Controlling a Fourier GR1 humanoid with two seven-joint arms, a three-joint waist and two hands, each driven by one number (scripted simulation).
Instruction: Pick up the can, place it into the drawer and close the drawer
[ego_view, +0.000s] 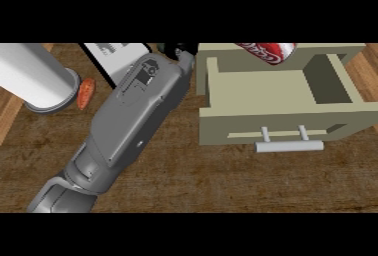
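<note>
Grey forearm (133, 115) is stretching up from below; its left hand (176, 50) is mostly hidden, grip unclear. Red can (269, 51) is held up over the open drawer's (258, 127) far edge.

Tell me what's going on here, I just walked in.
A robot is working at a wooden counter with an open drawer. A red can is held up over the drawer's back edge, partly cut off by the top of the view. One grey forearm reaches up toward the top; its black hand barely shows, so its fingers can't be judged. A white cylinder and a small orange item are at the left.
</note>
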